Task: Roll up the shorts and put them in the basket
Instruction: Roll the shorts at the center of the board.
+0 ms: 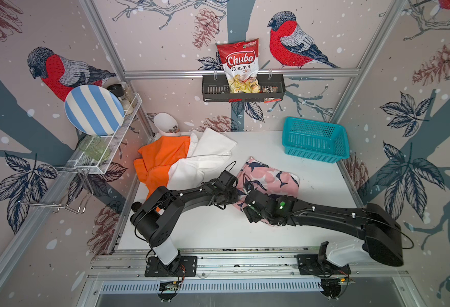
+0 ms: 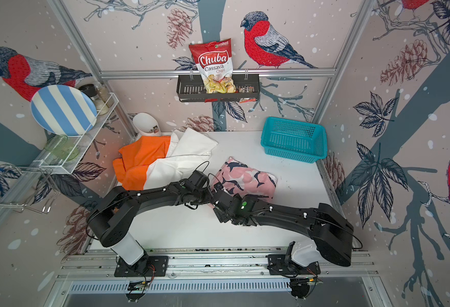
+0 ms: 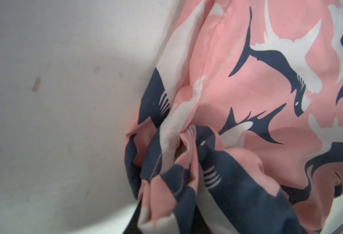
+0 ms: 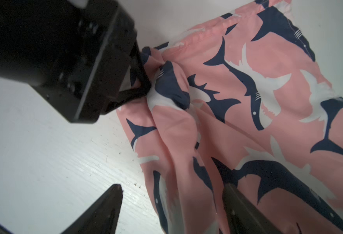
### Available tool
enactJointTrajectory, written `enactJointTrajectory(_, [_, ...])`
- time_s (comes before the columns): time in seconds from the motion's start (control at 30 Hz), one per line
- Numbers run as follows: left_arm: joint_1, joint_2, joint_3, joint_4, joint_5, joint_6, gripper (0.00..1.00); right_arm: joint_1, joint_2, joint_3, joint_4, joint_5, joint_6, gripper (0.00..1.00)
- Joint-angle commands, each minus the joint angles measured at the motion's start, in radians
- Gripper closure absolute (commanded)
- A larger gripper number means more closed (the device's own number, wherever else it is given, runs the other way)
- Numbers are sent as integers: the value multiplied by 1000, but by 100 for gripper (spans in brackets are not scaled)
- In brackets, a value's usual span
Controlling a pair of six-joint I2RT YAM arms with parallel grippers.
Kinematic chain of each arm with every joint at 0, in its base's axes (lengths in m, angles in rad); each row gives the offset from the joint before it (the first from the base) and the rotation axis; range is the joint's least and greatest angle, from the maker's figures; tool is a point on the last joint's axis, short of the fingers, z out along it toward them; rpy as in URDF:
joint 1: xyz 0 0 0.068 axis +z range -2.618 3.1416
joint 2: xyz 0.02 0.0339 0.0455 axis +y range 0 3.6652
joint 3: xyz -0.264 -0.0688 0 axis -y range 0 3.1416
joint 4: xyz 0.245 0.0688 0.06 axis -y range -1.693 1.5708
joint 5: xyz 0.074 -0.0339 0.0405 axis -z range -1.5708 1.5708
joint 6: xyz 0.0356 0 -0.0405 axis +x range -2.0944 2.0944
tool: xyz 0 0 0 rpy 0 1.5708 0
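Observation:
The pink shark-print shorts (image 1: 270,176) (image 2: 246,178) lie flat on the white table, right of centre. My left gripper (image 3: 166,214) (image 4: 146,85) is shut on a bunched fold at their near left edge. My right gripper (image 4: 172,194) is open just beside it, and that same edge of the pink shorts (image 4: 247,121) runs between its two fingers (image 4: 111,200). In both top views the two wrists meet at that corner, the left gripper (image 1: 237,196) next to the right gripper (image 1: 248,203). The orange shorts (image 1: 160,159) and white shorts (image 1: 205,159) lie crumpled together at the back left.
A teal basket (image 1: 314,139) stands at the back right of the table. A white cup (image 1: 165,125) leans in the back left corner. A wire rack (image 1: 106,148) with a striped plate (image 1: 93,109) hangs on the left wall. A chips bag (image 1: 241,66) sits in a black wall shelf.

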Motion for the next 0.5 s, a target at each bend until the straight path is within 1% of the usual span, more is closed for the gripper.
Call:
enactJointTrajectory(0.0, [12,-23,-17,-55,-7,29,78,48,96,18,-47,195,-88,16])
enactJointTrajectory(0.1, [19,-39,-20,-83,-17,51,76,68,205,21,-21,273,-101,16])
enactJointTrajectory(0.17, [25,-52,-29,-92,-20,58,75,80,261,14,5,279,-111,16])
enactJointTrajectory(0.2, [30,-63,-39,-93,-18,58,75,88,286,11,16,275,-117,18])
enactJointTrajectory(0.23, [37,-73,-51,-92,-15,58,75,97,307,10,23,272,-121,22])
enactJointTrajectory(0.27, [42,-81,-60,-92,-15,58,74,105,321,13,27,266,-120,28])
enactJointTrajectory(0.33, [55,-106,-78,-97,-16,58,71,121,337,25,27,255,-105,54])
enactJointTrajectory(0.37, [59,-117,-86,-101,-19,58,69,124,334,32,29,238,-98,64])
enactJointTrajectory(0.43, [66,-156,-100,-116,-39,58,63,122,310,44,45,143,-90,80])
enactJointTrajectory(0.47, [71,-175,-107,-124,-51,58,59,118,292,46,63,87,-88,85])
